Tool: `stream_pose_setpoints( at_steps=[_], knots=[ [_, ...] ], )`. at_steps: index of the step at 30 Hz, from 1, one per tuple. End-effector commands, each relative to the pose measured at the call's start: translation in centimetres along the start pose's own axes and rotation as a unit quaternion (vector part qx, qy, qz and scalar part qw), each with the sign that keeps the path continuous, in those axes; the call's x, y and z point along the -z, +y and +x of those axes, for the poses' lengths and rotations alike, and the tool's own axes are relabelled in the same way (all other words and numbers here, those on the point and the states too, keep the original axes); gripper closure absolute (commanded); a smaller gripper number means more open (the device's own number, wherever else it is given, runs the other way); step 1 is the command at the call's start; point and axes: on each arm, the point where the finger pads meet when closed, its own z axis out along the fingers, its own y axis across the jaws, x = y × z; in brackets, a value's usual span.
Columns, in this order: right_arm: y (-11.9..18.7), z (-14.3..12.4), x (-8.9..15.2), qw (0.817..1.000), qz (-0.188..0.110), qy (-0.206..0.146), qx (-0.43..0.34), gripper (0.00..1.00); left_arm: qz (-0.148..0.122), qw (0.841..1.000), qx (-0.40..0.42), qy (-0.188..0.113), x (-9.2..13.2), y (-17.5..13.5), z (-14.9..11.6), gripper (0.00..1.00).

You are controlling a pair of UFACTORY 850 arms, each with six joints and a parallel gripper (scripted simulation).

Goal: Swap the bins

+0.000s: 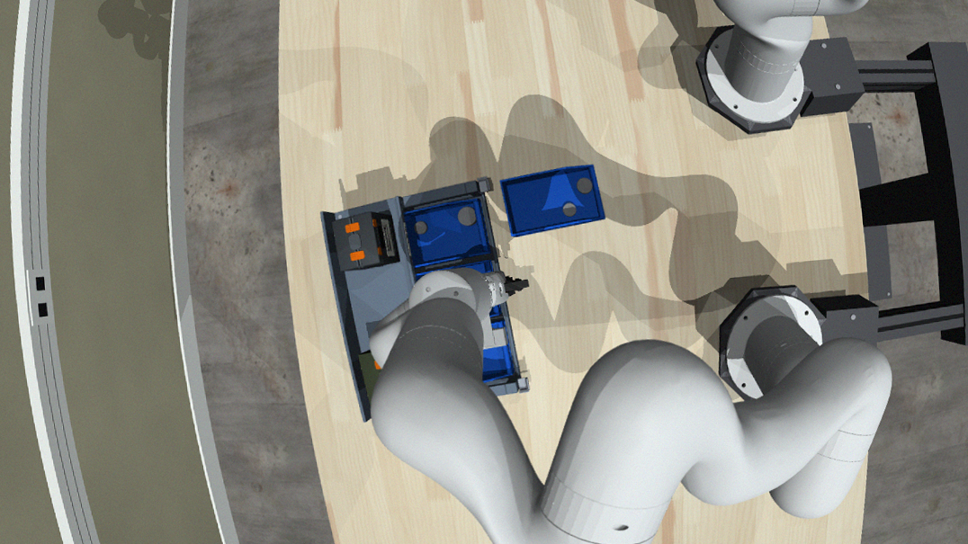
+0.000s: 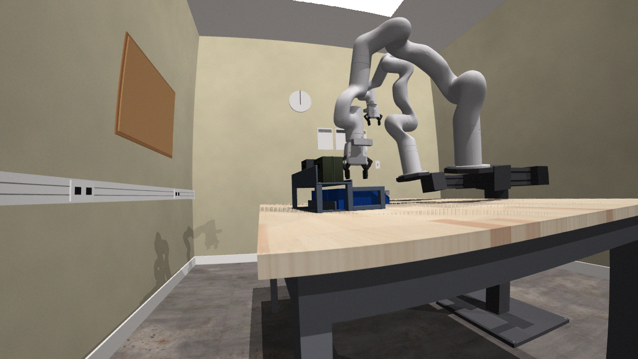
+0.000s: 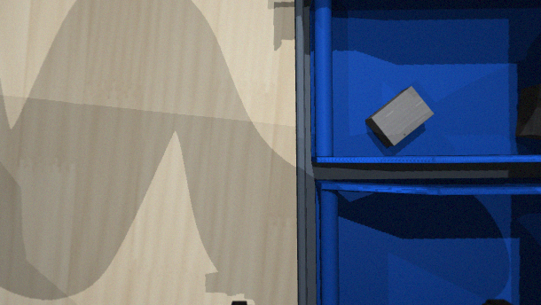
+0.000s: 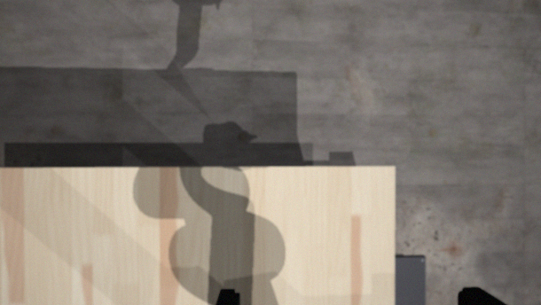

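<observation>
1 black 2-finger left gripper [image 1: 517, 284] [image 2: 356, 175] [image 3: 368, 303] hovers, fingers apart and unloaded, above the shelf front; the empty blue open-topped bin [image 1: 476, 268] [image 3: 443, 266], shelved mid-row, extends lengthwise towards 9 o'clock in the top view.

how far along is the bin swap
Nothing looks finished: the empty bin is still on the shelf and the parts bin on the table. Nothing is in hand; the left jaws are open above the shelf, the right open well away. Left: empty bin out, parts bin in.
</observation>
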Motion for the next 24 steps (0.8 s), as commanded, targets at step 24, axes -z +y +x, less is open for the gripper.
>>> stream_pose_setpoints(
  at_steps=[24],
  knots=[
    [0.0,0.04,0.09,1.0,0.0,0.001,0.0,0.0,-0.001,1.0,0.0,0.0,-0.57,0.07,-0.03,0.05]
  ],
)
